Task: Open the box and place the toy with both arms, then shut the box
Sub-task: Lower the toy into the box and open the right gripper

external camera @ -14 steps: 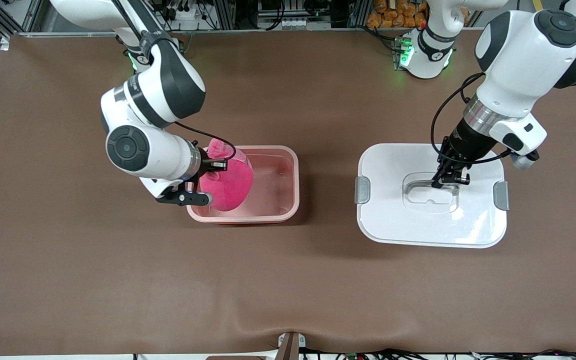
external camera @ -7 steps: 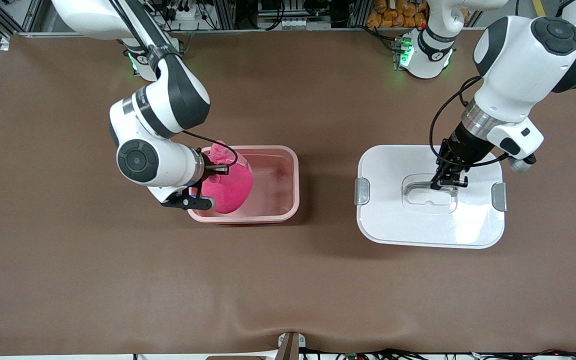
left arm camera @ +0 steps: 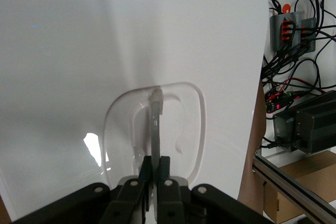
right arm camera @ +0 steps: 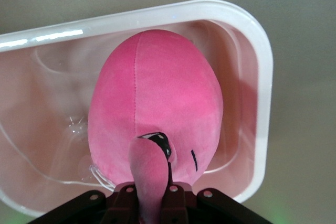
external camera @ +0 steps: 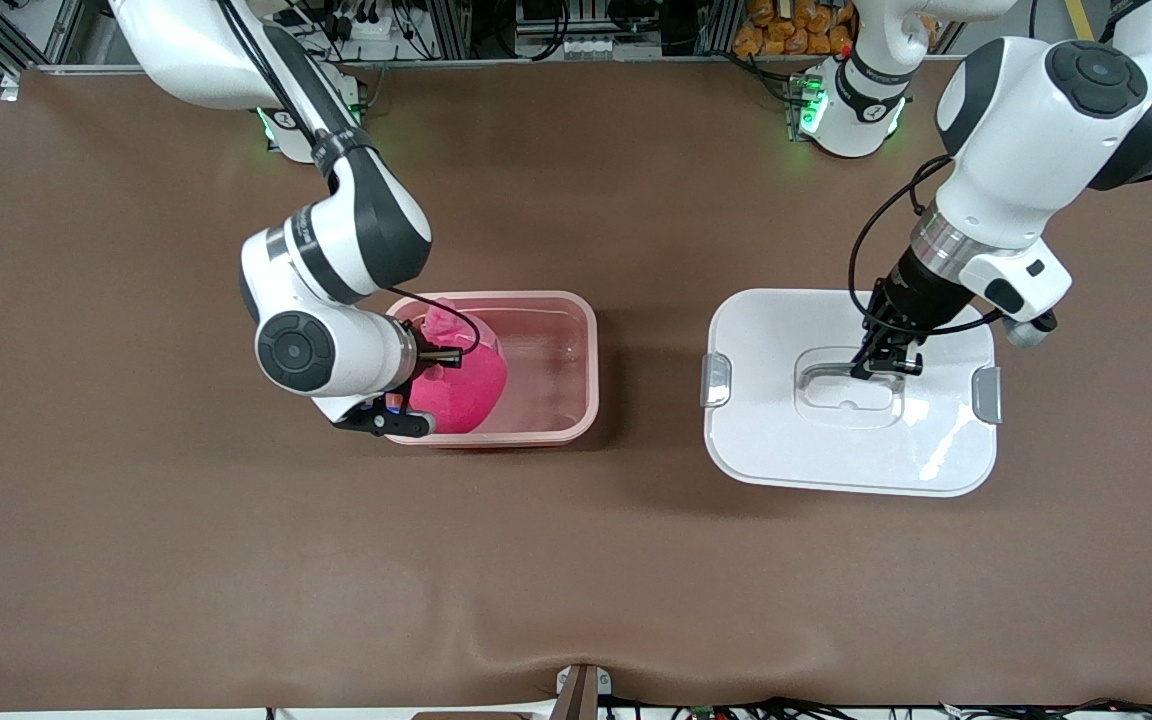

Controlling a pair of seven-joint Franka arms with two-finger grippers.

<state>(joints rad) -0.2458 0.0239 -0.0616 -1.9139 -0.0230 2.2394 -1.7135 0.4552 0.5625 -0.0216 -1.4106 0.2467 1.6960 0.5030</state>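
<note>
Here, a brown surface (external camera: 576, 560) carries two white arms working at separate ends. The white lid (external camera: 851, 440), larger in outline than the tub, is held over the left arm's end of the surface, its two grey side clips (external camera: 715, 379) visible from the front. The left gripper (external camera: 884, 366) has its jaws closed on the lid's clear handle (left arm camera: 156, 124); the left wrist view shows the thin handle bar pinched between them, a detail too small to read from the front. Toward the right arm's end sits the open translucent pink box (external camera: 551, 425). The hot-pink toy (external camera: 461, 385) hangs inside it at the end nearest the right arm, the right gripper (external camera: 433, 356) clamped on a lighter pink ear. The right wrist view alone shows the toy's (right arm camera: 155, 114) dark face marks and the box's (right arm camera: 262, 77) clear floor beneath it.
</note>
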